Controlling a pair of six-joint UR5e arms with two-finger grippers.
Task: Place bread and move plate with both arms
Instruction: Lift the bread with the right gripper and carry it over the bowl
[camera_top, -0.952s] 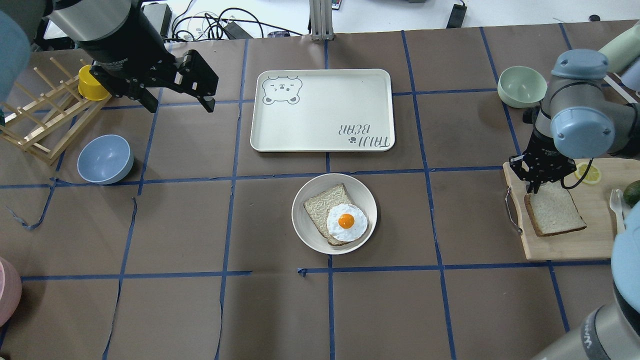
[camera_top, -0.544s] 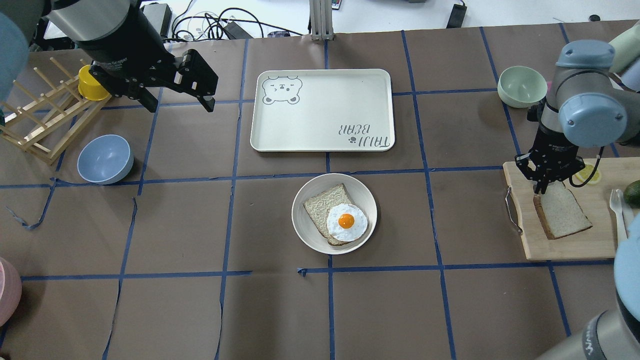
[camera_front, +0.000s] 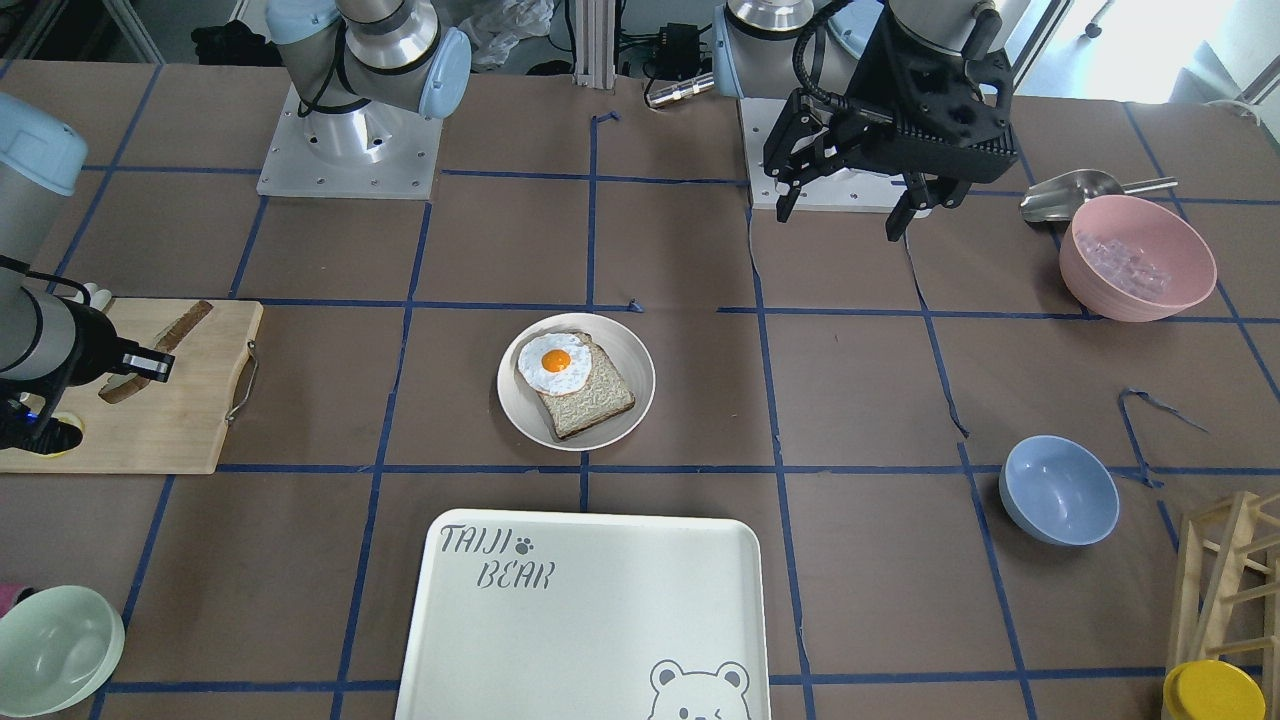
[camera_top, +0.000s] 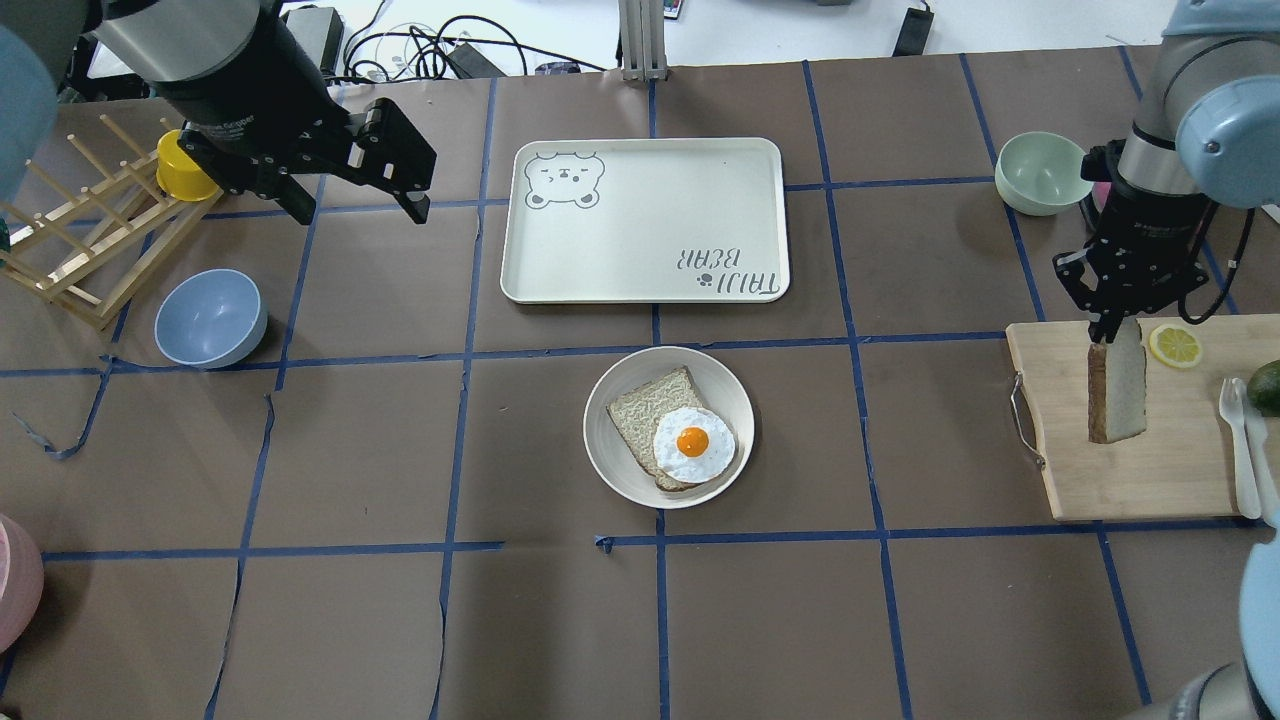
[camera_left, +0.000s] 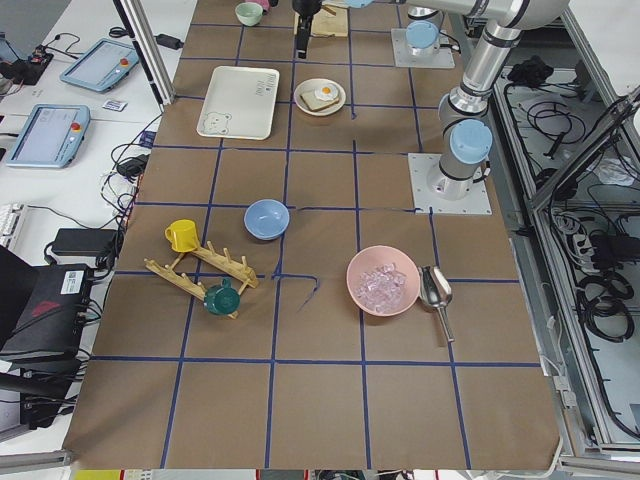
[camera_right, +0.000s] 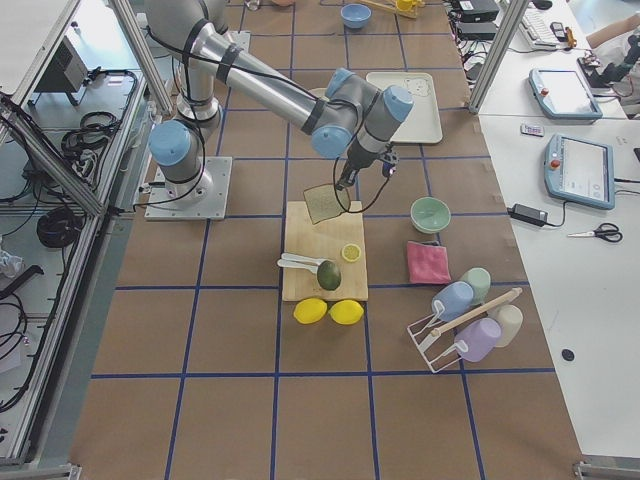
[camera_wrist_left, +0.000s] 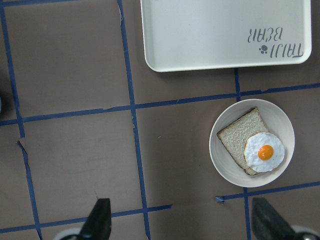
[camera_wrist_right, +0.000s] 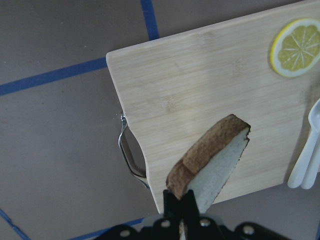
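Beige-crumbed and brown-crusted, the bread (camera_top: 1117, 395) is hanging on edge from our right gripper (camera_top: 1107, 335), whose fingers are pinching narrowly onto its top crust. We are holding it over the wooden cutting board (camera_top: 1060, 470) at the right end of the table, and from its shadow in the wrist view we are judging it to be clear of the wood. So we are counting the pick-up as done and the carrying as only beginning. The plate (camera_top: 612, 468) is sitting well apart to the left, at the table's middle, bearing a slice topped with a fried egg (camera_top: 693, 443). We are reckoning that the plain slice is going there, on or beside the egg. Our left gripper (camera_top: 358, 213) is hovering over the far left of the table, jaws spread wide and holding nothing, well away from the plate. The bear-print tray (camera_top: 640, 220) is lying just beyond the plate, on its far side. Placing the bread and then moving the plate with both arms are both remaining, as we are judging it. Where the plate is going, we are not able to tell.
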